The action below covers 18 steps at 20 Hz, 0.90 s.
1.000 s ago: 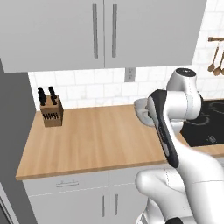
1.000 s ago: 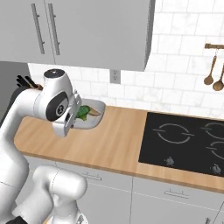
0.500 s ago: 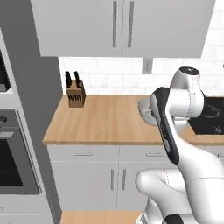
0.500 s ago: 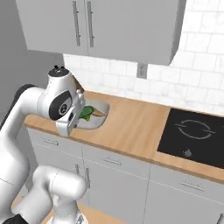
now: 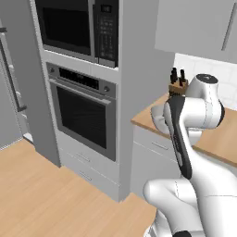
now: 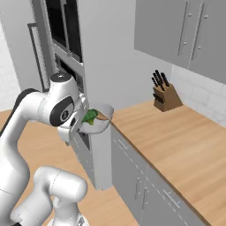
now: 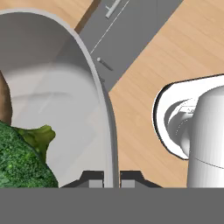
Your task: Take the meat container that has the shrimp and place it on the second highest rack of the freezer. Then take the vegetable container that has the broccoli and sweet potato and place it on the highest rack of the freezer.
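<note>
Vegetable container (image 6: 98,120) with broccoli (image 6: 89,117) and sweet potato (image 6: 102,116) carried aloft, rim pinched between the clenched gripper (image 7: 111,177) tips. Swung with the base away from the counter (image 6: 176,145) toward the oven (image 5: 88,115) column since a second ago; freezer (image 5: 11,88) at far left, likely next.

It was a home kitchen. A built-in oven (image 5: 85,118) sat under a microwave (image 5: 76,25) in a tall grey column, beside a wooden counter (image 6: 176,141) with a knife block (image 6: 164,95), grey cabinets (image 6: 185,31) and a wooden floor (image 5: 51,199).
</note>
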{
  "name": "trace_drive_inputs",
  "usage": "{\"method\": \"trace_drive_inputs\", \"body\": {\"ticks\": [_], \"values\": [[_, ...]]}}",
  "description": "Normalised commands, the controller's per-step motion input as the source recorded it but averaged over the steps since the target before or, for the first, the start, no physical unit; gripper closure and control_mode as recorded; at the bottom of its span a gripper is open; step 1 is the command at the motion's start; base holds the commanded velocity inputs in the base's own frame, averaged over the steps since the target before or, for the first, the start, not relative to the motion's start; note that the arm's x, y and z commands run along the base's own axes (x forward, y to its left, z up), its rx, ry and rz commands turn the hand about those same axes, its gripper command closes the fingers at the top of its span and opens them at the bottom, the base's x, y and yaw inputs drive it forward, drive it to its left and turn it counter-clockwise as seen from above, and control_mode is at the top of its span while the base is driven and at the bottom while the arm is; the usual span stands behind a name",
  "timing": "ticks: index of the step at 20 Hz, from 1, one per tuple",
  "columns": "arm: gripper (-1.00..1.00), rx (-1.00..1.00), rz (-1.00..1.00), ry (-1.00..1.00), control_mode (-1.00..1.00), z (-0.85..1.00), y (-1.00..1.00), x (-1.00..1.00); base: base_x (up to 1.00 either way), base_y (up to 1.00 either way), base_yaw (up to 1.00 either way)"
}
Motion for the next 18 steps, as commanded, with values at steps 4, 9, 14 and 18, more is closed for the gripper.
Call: {"method": "trace_drive_inputs", "body": {"ticks": [4,9,14,18], "values": [[1.0,0.0,0.0,0.0,1.0,0.0,0.0,0.0,-0.29,0.43,0.99],[1.0,0.0,0.0,0.0,1.0,0.0,0.0,0.0,-0.29,0.84,0.76],[1.0,0.0,0.0,0.0,1.0,0.0,0.0,0.0,0.79,0.54,0.36],[1.0,0.0,0.0,0.0,1.0,0.0,0.0,0.0,1.0,0.04,0.13]]}}
